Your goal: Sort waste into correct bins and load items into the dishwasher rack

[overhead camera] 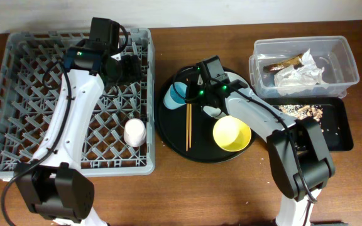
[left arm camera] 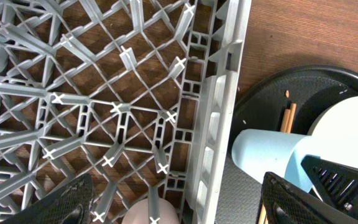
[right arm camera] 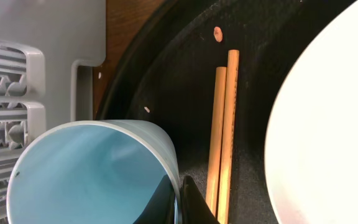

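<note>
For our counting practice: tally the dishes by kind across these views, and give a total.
Cups: 2 (light blue cup, pale pink cup)
Round yellow bowl: 1
Pale grey-green round plate: 1
Thin wooden chopsticks: 2
Total: 6

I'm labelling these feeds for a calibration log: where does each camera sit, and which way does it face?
Overhead: fixed above the table, looking straight down on rack and round tray; left arm and right arm show.
Left wrist: above the rack edge beside the round tray, looking down; the open left pincer frames the bottom corners.
Right wrist: low over the round tray, facing the blue cup; the right pincer pinches its rim.
Shared: both wrist views show blue cup, chopsticks, plate, rack.
</note>
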